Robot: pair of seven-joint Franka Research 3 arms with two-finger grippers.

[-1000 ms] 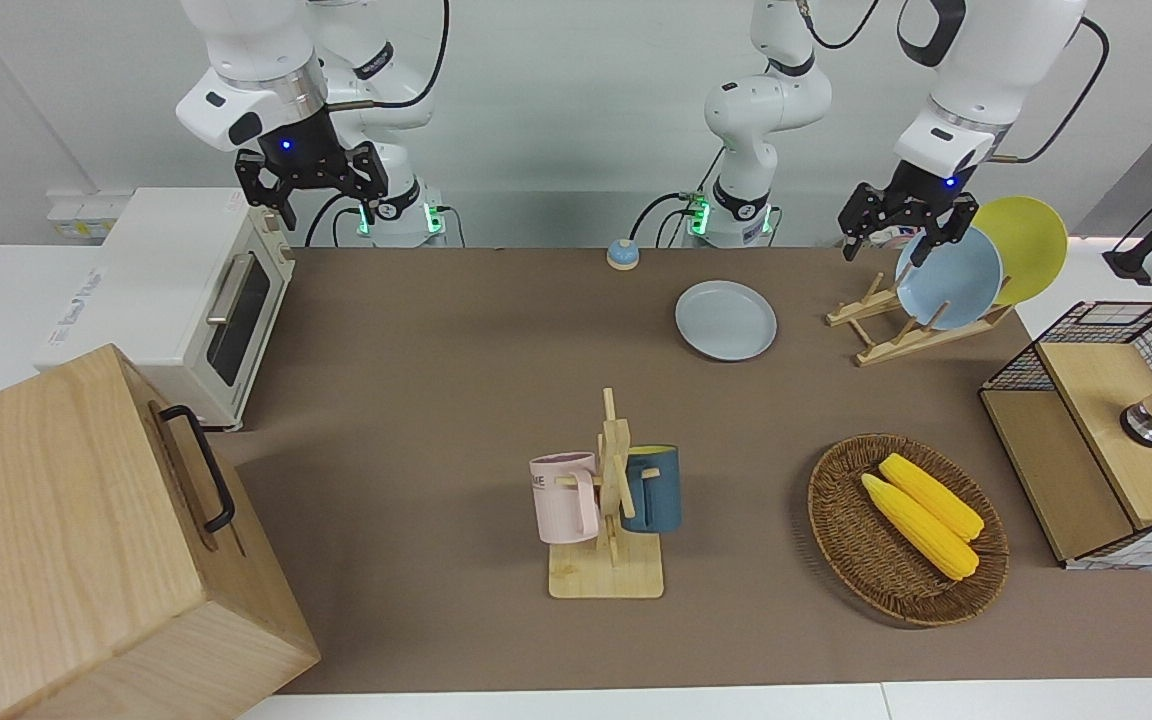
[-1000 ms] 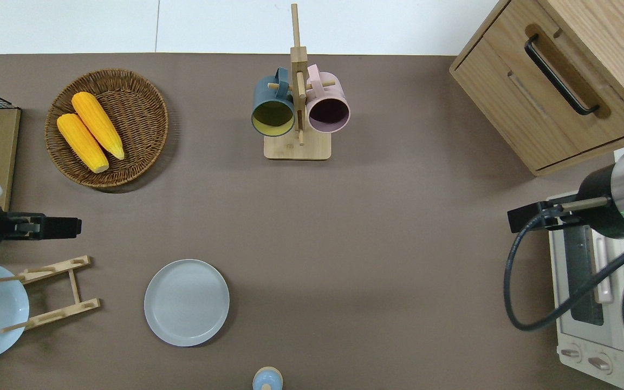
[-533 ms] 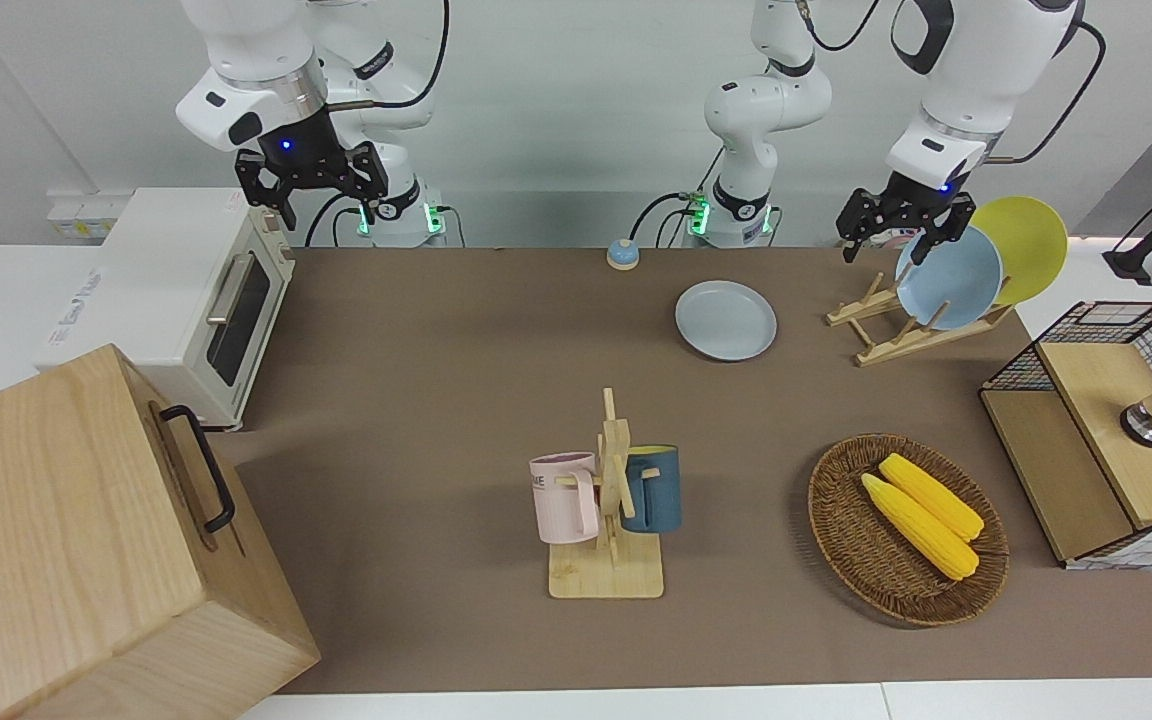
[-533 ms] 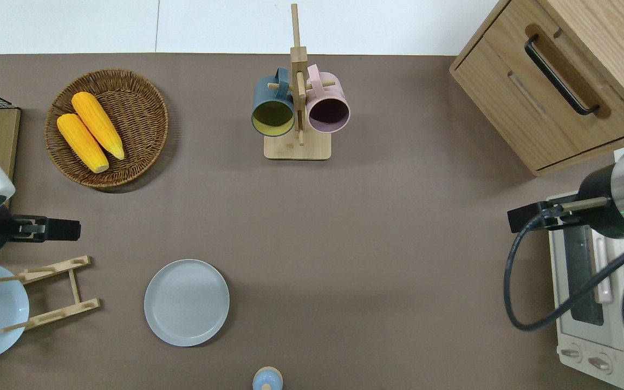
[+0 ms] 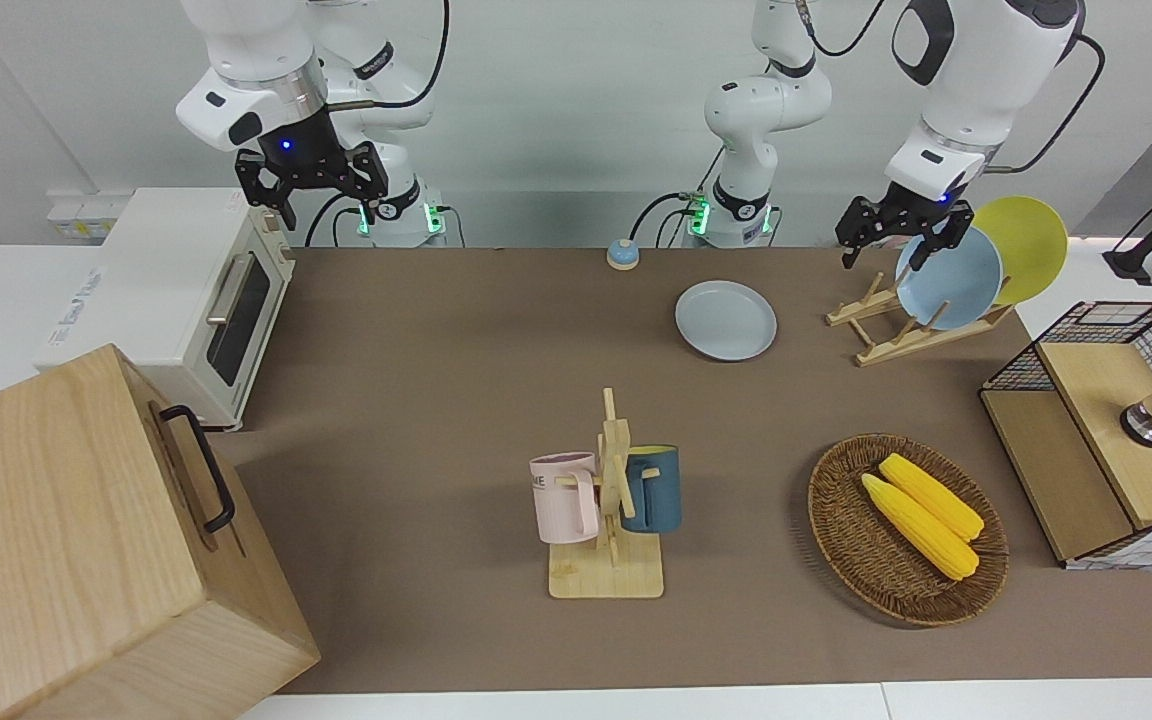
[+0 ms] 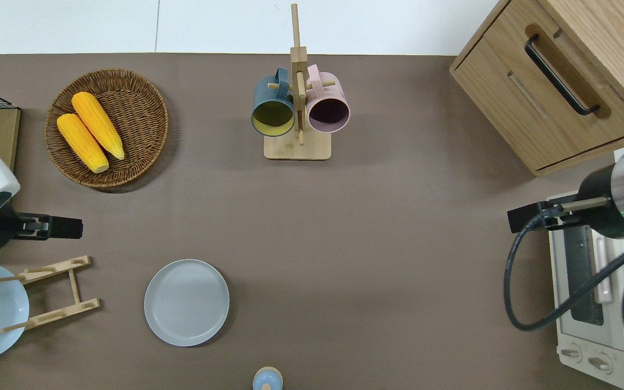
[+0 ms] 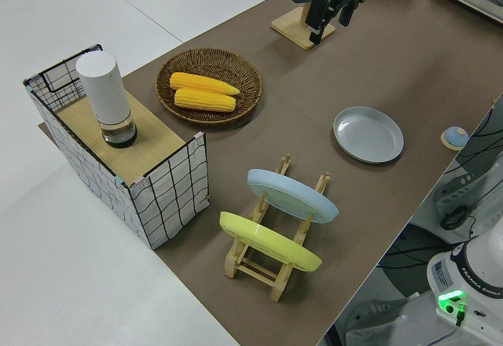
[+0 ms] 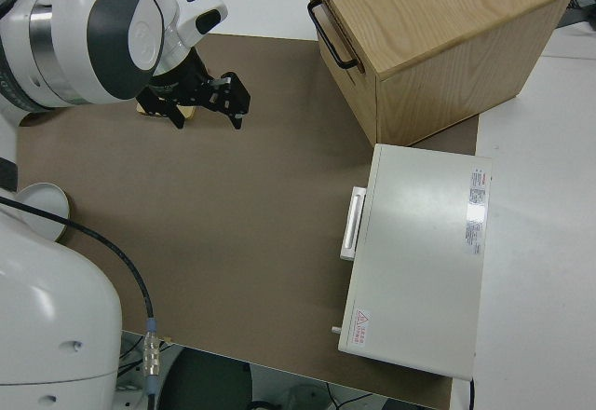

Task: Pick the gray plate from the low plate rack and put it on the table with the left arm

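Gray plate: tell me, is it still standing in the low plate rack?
No, the gray plate lies flat on the table, beside the low plate rack.

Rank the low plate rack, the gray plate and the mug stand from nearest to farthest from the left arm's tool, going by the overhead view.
From the left tool:
1. Low plate rack, just beside it, nearer the robots.
2. Gray plate, flat on the table toward the middle.
3. Mug stand, farther from the robots, mid-table.

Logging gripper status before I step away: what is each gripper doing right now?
Left gripper: open, holding nothing, up over the table beside the low plate rack.
Right gripper: open, empty, arm parked.
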